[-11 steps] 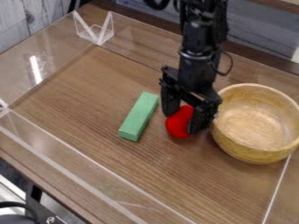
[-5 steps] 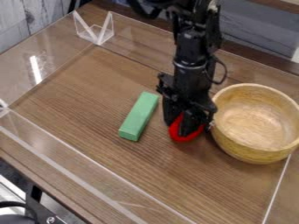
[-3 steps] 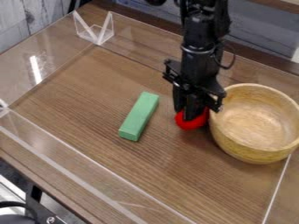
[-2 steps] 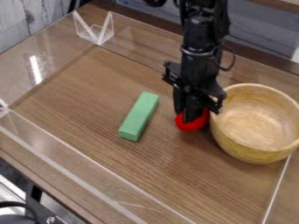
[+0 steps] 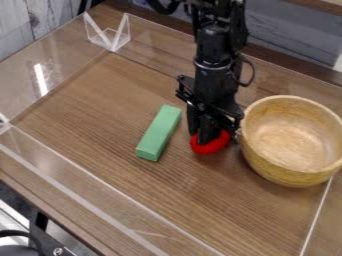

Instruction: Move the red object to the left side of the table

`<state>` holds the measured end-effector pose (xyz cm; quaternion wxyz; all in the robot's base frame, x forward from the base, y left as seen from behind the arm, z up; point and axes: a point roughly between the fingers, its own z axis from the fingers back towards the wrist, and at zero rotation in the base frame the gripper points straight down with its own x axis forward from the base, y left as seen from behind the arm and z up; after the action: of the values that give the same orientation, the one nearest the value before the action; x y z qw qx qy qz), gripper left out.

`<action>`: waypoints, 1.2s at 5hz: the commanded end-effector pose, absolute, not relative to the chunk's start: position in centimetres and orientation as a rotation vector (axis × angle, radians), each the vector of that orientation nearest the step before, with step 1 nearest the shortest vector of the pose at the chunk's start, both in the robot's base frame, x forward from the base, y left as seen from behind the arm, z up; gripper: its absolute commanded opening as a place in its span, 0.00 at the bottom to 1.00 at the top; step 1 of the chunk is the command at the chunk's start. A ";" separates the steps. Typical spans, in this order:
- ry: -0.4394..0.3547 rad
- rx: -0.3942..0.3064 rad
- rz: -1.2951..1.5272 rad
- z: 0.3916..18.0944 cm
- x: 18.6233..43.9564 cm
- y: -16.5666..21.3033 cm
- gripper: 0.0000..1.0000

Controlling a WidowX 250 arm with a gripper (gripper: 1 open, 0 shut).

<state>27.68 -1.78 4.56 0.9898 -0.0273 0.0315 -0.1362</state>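
Observation:
The red object (image 5: 205, 146) shows as a small bright-red curve on the table (image 5: 94, 100), between the green block and the wooden bowl. My gripper (image 5: 207, 135) comes straight down onto it, and its black fingers are shut on the red object. Most of the toy is hidden behind the fingers; only its lower edge shows. It sits at or just above the tabletop.
A green rectangular block (image 5: 159, 132) lies just left of the gripper. A wooden bowl (image 5: 289, 139) stands close on the right. Low clear acrylic walls (image 5: 40, 70) edge the table, with a clear folded piece (image 5: 107, 33) at the back left.
The jaws have closed on the red object. Gripper and toy have shifted slightly left, away from the bowl.

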 end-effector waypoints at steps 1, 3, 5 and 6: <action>-0.047 -0.037 -0.268 8.2 28.2 -1.4 0.00; -0.124 0.013 -0.118 13.1 27.3 2.9 0.00; -0.102 0.036 0.019 12.1 25.2 10.6 0.00; -0.093 0.041 0.015 10.0 24.0 14.1 0.00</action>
<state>23.69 13.76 9.08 0.9995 0.0096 -0.0299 0.0098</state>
